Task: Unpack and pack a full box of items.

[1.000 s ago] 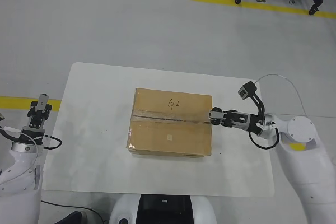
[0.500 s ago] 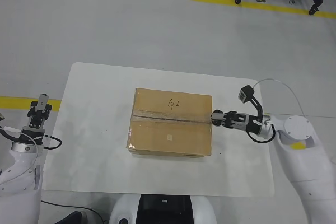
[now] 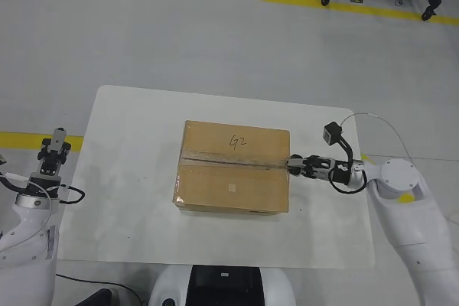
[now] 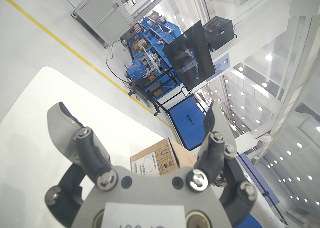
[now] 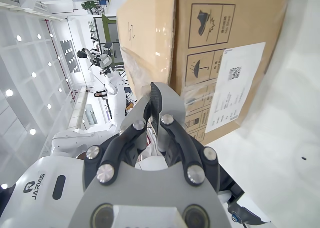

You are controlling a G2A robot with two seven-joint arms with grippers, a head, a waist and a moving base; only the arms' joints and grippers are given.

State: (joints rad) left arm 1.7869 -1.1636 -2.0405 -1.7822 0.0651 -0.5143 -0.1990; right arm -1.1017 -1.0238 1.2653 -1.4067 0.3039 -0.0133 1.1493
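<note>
- The box [image 3: 233, 167] lies closed, its top seam sealed with clear tape [image 3: 229, 159]; the white table [image 3: 130, 138] spreads out beneath the box on every side.
- The right gripper [image 3: 293, 162] sits at the box's right end, clenched, seemingly on the tape's loose end.
- The left gripper [image 3: 53, 153] hangs released, well left of the box.
- Risk: nothing braces the box, so a pull could drag it, or the thin tape could tear or slip out.
- The box top bears a handwritten mark [image 3: 239, 141]; its end face carries handling pictograms [image 5: 211, 25] and a white label [image 5: 237, 84].

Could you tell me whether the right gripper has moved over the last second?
Yes, slightly: the right gripper has shifted along the end of the box, toward the near edge of the table.
</note>
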